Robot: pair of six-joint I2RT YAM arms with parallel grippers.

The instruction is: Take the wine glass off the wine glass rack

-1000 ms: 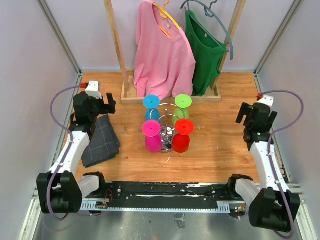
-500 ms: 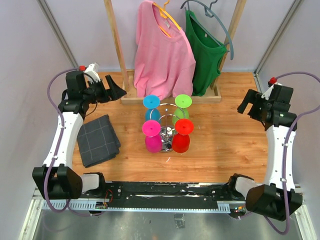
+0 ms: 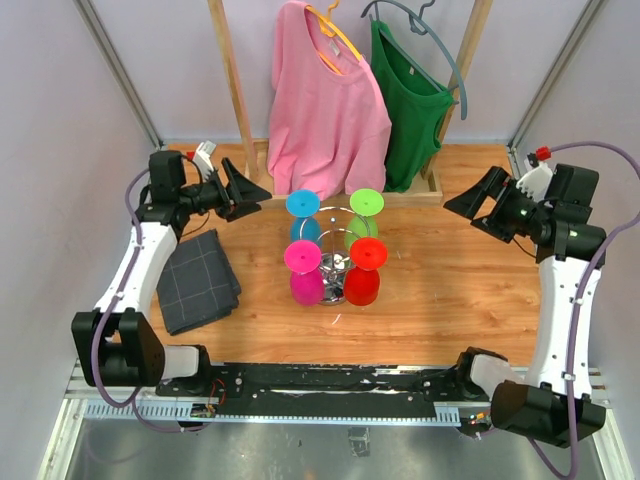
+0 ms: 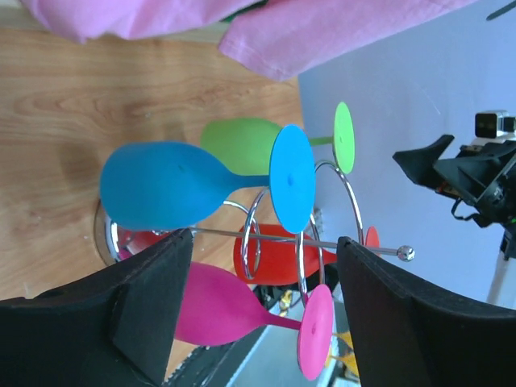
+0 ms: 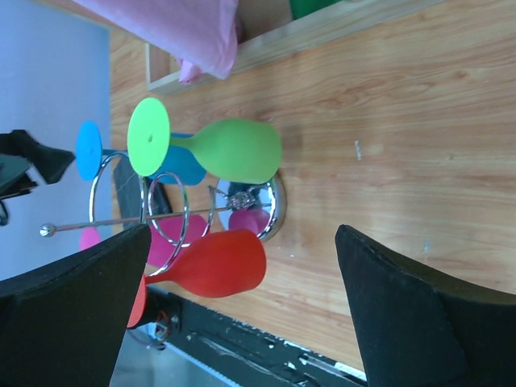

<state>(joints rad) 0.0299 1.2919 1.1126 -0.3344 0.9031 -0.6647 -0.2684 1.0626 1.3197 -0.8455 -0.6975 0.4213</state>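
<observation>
**A:** Left gripper, how does it stand?

**B:** Fingers spread, gripping nothing, up off the table. Right gripper is the same, wide apart and bare.

**A:** And the wine glass rack?

**B:** Out ahead of both sets of fingertips, between the two, close to the left ones and well apart from the right. All four glasses hang on it. The blue glass is closest to the left fingers and the green glass to the right. The pink glass and red glass are on its near side.
</observation>
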